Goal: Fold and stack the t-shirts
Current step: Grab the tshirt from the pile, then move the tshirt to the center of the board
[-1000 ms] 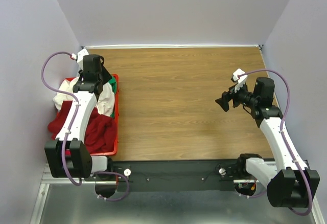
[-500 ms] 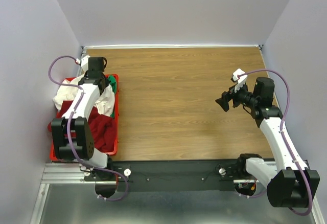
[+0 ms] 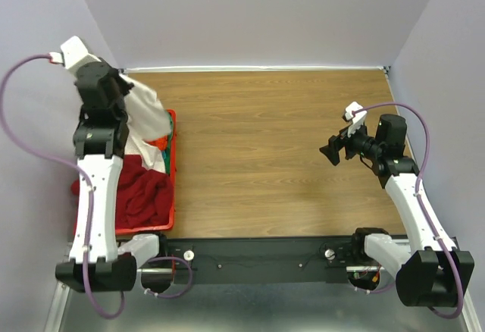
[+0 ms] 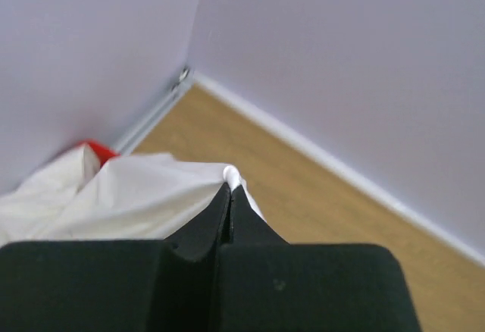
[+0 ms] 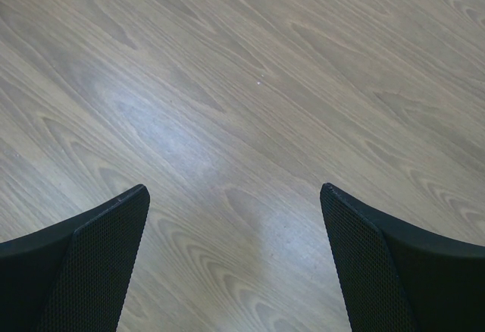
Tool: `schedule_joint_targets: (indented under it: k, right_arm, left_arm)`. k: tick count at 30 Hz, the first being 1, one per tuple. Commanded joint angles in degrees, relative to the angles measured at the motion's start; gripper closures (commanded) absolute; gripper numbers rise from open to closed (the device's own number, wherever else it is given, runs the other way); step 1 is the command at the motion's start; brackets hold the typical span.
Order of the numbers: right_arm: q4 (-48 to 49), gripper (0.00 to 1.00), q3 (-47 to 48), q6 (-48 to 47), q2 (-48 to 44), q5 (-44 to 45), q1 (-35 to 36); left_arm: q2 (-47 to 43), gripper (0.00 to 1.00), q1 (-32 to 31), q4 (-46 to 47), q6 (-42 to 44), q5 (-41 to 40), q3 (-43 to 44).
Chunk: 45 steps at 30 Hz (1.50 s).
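Now | left fingers [image 4: 201, 230] pinched on white t-shirt [image 4: 136, 195] (wrist and top views) | right fingers [image 5: 91, 249] spread, empty

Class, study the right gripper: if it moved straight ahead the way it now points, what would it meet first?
Most likely the bare wooden table: the open right gripper angles down toward it, and its wrist view shows only wood ahead. Depth is unclear.

White t-shirt [image 3: 145, 112] hangs lifted above crumpled dark red t-shirt [image 3: 144, 194]
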Motion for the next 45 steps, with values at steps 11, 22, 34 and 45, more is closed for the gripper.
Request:
schedule_joint_targets:
  k: [11, 22, 34, 45]
  right_arm:
    - [-0.89, 0.0, 0.13, -0.23, 1.48, 1.26, 0.07]
    - [-0.89, 0.0, 0.39, -0.93, 2.79, 3.81, 0.07]
    - [-0.89, 0.0, 0.92, -1.81, 4.2, 8.29, -0.11]
    - [-0.8, 0.0, 2.06, -1.28, 6.66, 14.71, -1.95]
  left_arm:
    - [3.01, 1.0, -1.82, 12.64, 6.26, 30.78, 24.7]
    - [7.49, 1.0, -16.41, 19.67, 3.73, 37.82, 37.72]
    - [12.15, 1.0, -36.71, 26.96, -0.15, 38.09, 36.06]
    - [21.46, 1.0, -50.6, 28.91, 0.63, 38.35, 42.8]
